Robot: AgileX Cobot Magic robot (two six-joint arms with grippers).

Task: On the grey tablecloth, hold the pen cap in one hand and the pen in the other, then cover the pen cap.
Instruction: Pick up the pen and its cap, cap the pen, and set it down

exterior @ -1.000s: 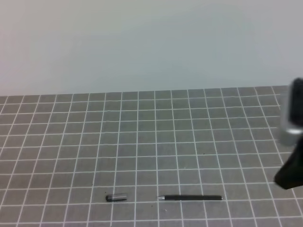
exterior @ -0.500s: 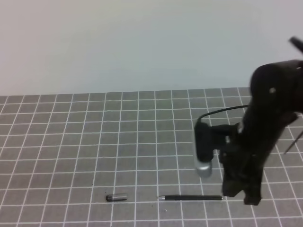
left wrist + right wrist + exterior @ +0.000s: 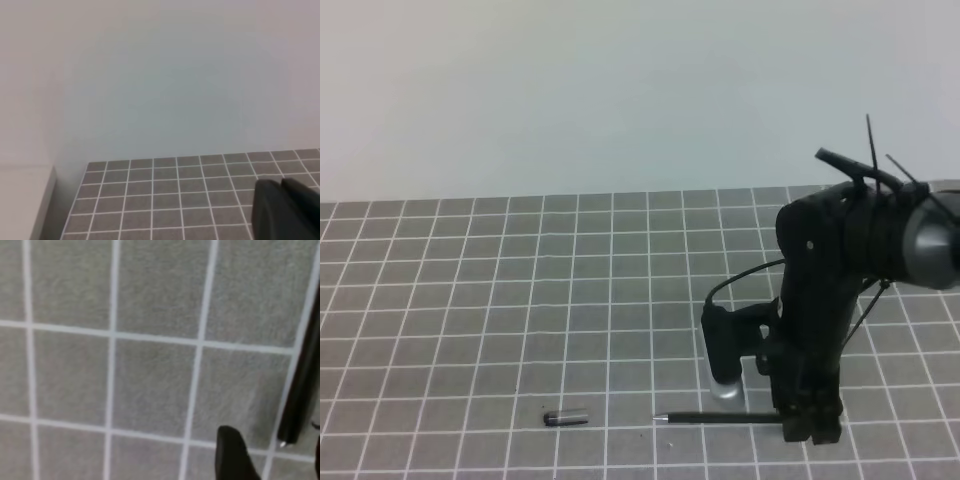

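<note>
The grey tablecloth point(image 3: 470, 300) covers the table. On its near part lies the stubby dark pen cap point(image 3: 565, 418), and to its right the slim black pen point(image 3: 720, 419), its silvery tip pointing left. My right gripper point(image 3: 812, 432) points down at the pen's right end. In the right wrist view the gripper point(image 3: 272, 460) is open just above the cloth. One dark finger point(image 3: 231, 455) is left of the pen point(image 3: 300, 385), the other at the frame's right edge. My left gripper point(image 3: 281, 186) is shut on nothing, high above the tablecloth point(image 3: 150, 200), and out of the exterior view.
A plain pale wall point(image 3: 620, 90) rises behind the cloth's far edge. In the left wrist view a pale ledge point(image 3: 25, 200) runs along the cloth's left side. The right arm's silver-capped camera point(image 3: 725, 350) hangs above the pen's middle.
The right arm has swung in from the right edge and come down to the pen's right end. Its jaws have opened. The pen and the cap have not moved.
</note>
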